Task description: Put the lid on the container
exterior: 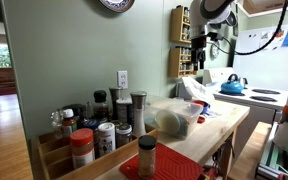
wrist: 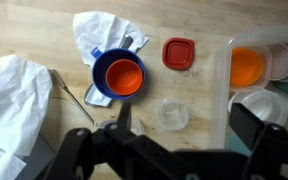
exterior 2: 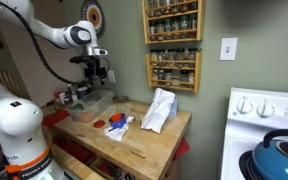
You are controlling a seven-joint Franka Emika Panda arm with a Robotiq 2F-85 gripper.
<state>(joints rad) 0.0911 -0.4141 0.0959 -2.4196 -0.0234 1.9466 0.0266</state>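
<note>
The container, a large clear plastic tub (wrist: 227, 95), fills the right of the wrist view and holds an orange cup and pale bowls; it also shows in both exterior views (exterior: 174, 118) (exterior 2: 84, 108). The lid (wrist: 179, 53) is small, red and square, and lies flat on the wooden table left of the tub. A small clear cup (wrist: 172, 114), about the lid's size, stands just below it. My gripper (wrist: 191, 125) is open and empty, high above the table, with the small cup between its fingers in the picture. It shows in both exterior views (exterior: 199, 45) (exterior 2: 94, 75).
A blue cup with an orange cup inside (wrist: 119, 73) sits on a white cloth (wrist: 14, 100) with a metal utensil beside it. Spice jars (exterior: 94, 125) stand near a table edge. Wall spice racks (exterior 2: 172, 40) and a blue kettle (exterior 2: 279, 160) are nearby.
</note>
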